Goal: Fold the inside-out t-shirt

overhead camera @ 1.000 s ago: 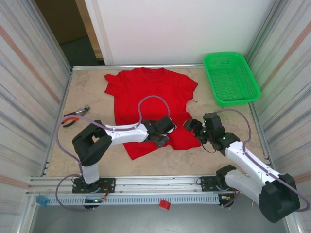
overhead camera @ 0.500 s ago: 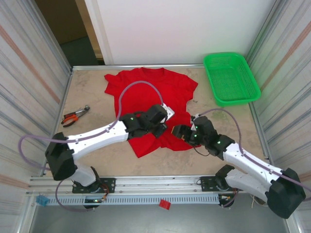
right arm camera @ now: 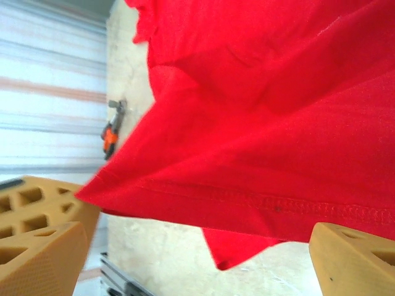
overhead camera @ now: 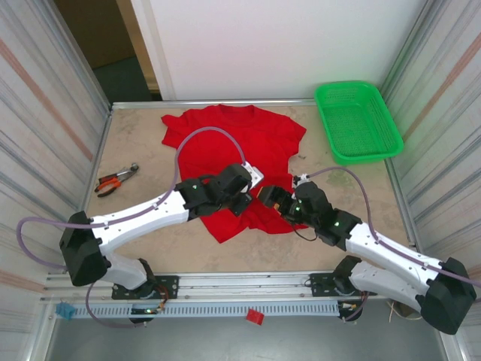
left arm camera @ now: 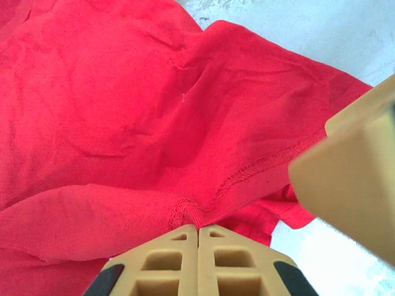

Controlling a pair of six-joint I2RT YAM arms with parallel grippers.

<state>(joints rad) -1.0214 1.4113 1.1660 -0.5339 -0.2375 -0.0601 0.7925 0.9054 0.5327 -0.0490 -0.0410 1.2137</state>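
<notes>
Evidently the step in hand is getting both grips on the bottom edge before the first fold. The bright red soft cloth short-sleeved t-shirt [overhead camera: 225,139] lies spread on the pale marbled tabletop [overhead camera: 135,143], collar toward the far wall, its near edge raised. The left end effector [left arm camera: 198,229] has its fingers pressed together on the stitched hem [left arm camera: 259,163]. The right end effector [right arm camera: 197,246] stands with fingers wide apart, the hem passing between them, nothing gripped. Next, I judge, the right one must close on that hem just beside the left, while the left lets go, soon to grip again
</notes>
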